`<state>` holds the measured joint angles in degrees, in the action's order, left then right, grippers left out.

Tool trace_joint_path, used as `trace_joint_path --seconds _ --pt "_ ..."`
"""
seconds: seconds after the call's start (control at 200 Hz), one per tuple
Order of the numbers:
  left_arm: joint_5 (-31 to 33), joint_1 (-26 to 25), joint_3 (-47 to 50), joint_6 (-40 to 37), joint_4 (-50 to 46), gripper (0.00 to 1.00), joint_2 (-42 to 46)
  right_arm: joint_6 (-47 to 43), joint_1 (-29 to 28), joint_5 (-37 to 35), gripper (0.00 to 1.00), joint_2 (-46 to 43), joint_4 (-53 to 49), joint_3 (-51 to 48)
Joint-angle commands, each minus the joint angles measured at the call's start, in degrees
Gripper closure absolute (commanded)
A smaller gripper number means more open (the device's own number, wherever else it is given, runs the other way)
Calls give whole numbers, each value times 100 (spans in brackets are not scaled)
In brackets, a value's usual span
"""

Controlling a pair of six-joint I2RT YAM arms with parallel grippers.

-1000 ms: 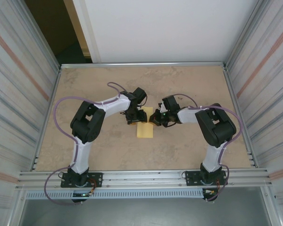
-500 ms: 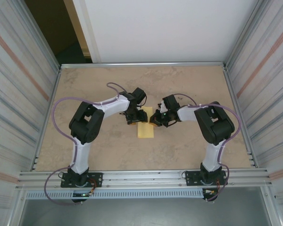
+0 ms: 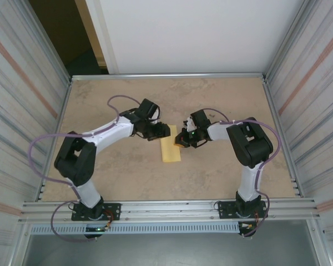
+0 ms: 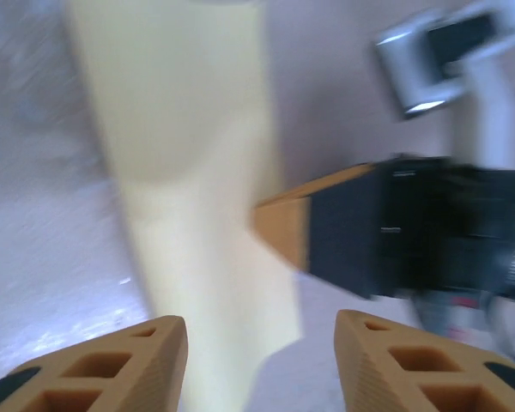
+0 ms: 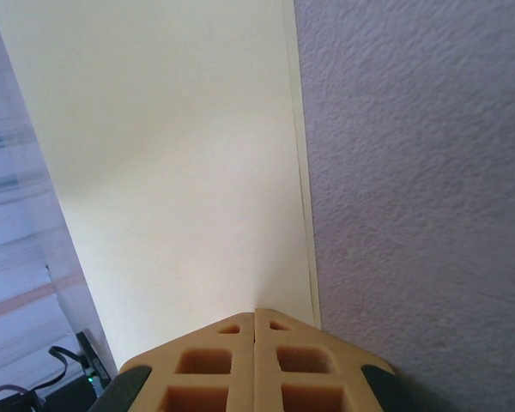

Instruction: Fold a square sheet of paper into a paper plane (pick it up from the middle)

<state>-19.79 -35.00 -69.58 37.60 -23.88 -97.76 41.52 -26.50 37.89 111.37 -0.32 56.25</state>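
Early days for this plane. The sheet of paper (image 3: 171,149) lies flat near the middle of the table (image 3: 227,100), its long sides running from the far edge toward the near edge. It is a narrow strip now, and the right wrist view shows a double edge down its right side, so one fold in half looks done. No pointed nose, no wings: judging by that, most of the folding is still to come.

The right gripper (image 3: 181,139) is closed tight, fingers (image 5: 256,339) pressed together, its tip resting on the strip's right edge; it seems to be pinning the paper rather than gripping it. The left gripper (image 3: 157,134) hovers above the strip's left edge with its jaws apart and nothing between them.

Against a second ago, the left arm (image 3: 77,160) has swung wide, its elbow now out toward the table's left edge, and its gripper has backed off the paper, so more of the far end shows. The right gripper has barely moved, and the paper stays put.
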Motion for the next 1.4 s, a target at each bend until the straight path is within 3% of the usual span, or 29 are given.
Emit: trace_joint_path --seconds 0.0,0.251,0.656,1.012,1.393 --pt "-642 -115 290 130 845 57 15 -148 -79 -849 100 644 -830 -256" --pt "-884 -253 50 188 651 76 -722 -213 -84 -888 100 763 -785 -303" --pt "-920 -159 -20 89 551 89 -1365 -293 -126 -997 100 904 -864 -253" --pt "-785 -103 12 84 507 94 -1624 -355 -156 -1088 100 999 -1044 -141" --pt "-978 -29 300 157 903 94 -1017 -355 -152 -1137 100 1042 -1137 -91"
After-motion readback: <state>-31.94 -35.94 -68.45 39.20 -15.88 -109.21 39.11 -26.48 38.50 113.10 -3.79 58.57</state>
